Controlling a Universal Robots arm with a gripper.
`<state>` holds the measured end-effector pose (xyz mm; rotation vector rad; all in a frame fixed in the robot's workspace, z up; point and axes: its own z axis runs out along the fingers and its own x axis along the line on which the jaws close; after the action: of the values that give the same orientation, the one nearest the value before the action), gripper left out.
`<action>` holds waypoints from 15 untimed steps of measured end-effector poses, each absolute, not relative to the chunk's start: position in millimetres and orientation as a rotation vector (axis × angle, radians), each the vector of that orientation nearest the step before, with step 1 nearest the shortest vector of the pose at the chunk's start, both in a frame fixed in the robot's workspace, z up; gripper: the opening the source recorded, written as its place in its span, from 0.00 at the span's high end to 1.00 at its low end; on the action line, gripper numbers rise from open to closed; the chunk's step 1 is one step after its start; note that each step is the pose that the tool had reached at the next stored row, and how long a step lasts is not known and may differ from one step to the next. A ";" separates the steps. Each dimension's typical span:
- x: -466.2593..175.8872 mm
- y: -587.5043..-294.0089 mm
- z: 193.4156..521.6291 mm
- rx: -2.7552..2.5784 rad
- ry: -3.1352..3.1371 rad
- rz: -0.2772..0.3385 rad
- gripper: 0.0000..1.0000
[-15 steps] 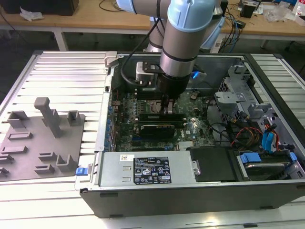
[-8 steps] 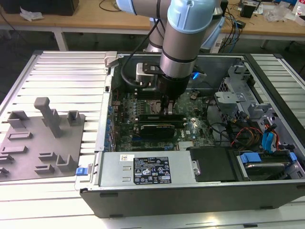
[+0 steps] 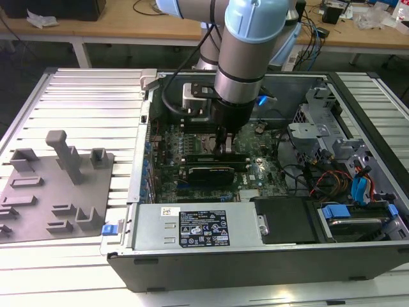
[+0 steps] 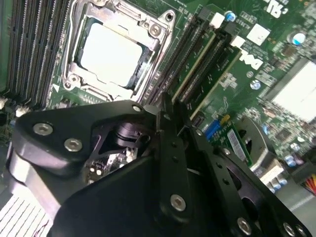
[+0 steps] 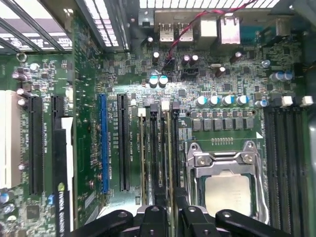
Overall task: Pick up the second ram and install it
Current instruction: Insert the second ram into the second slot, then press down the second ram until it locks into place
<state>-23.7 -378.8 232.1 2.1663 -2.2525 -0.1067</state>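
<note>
Currently, in the exterior view, the gripper [image 3: 225, 146] is lowered inside the open computer case [image 3: 121, 256]. It stands over the memory slots on the motherboard [image 3: 255, 173], just beside the CPU socket [image 3: 195, 139]. The grey plastic tray [image 3: 38, 192] lies well apart, toward the exterior view's left.

In the second wrist view, the second ram [image 4: 197, 66] stands on edge in a slot alongside the CPU socket [image 4: 113, 49]. A neighbouring stick [image 4: 217, 79] runs parallel, just beside it. The gripper [image 4: 173, 106] is at about the middle of the second ram. The jaws are drawn narrow but not clamped across the board's thickness.

In the first wrist view, the gripper [image 5: 168, 205] straddles the slot line. The second ram [image 5: 168, 158] runs away from it, between the long expansion slots [image 5: 123, 143] and the CPU socket [image 5: 227, 187].

Handling, as judged: the stick is light, thin and stiff along its length, but brittle if twisted. Take hold across the flat faces near the upper edge, keeping clear of the contact edge.

View differences: the exterior view gives the arm's placement within the case and the tray. The second wrist view gives the placement of the jaws about the stick. The first wrist view gives the alignment with the slot and the latches [image 5: 165, 105] at its far end.
</note>
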 end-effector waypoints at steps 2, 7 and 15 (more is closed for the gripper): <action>-23.8 -376.8 246.5 2.161 -2.248 -0.093 0.79; -23.7 -372.2 270.6 2.147 -2.235 -0.062 0.89; -19.1 -372.2 270.8 2.147 -2.235 -0.062 0.89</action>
<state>-19.1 -372.2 270.8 2.1469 -2.2354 -0.0622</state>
